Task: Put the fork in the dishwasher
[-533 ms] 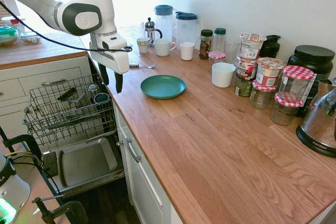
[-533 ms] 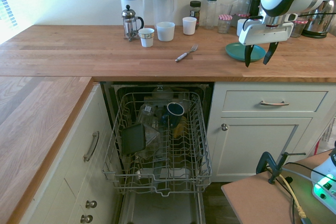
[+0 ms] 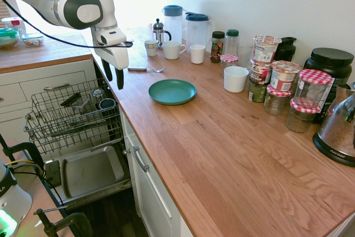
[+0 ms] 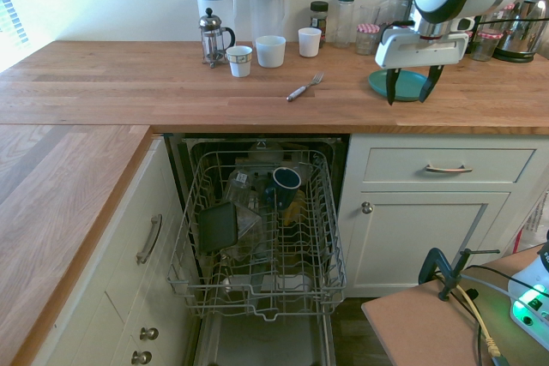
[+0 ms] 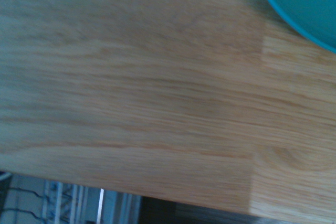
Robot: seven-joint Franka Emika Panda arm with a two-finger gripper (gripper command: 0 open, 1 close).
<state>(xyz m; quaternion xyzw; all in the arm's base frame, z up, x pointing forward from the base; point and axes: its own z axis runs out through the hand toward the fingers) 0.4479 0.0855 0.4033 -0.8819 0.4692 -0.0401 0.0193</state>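
Note:
The fork (image 3: 145,69) (image 4: 304,87) lies flat on the wooden counter, in front of the mugs, with nothing touching it. My gripper (image 3: 113,80) (image 4: 409,96) hangs open and empty above the counter's front edge, fingers pointing down. It is between the fork and the teal plate (image 3: 172,91) (image 4: 403,85), well away from the fork's handle. Below the counter the dishwasher (image 4: 257,229) stands open, its wire rack (image 3: 72,115) pulled out over the dropped door (image 3: 89,173). The rack holds a dark mug and several other items. The wrist view shows bare wood and the plate's rim (image 5: 304,3).
A French press (image 4: 214,36), two mugs (image 4: 271,51), a small cup and two pitchers (image 4: 265,10) stand behind the fork. Jars, a white bowl (image 3: 236,79) and a kettle (image 3: 338,131) crowd the counter's back right. White drawers (image 4: 448,169) flank the dishwasher.
The gripper has moved along the counter edge toward the fork and away from the teal plate, staying open. The fork and rack have not moved.

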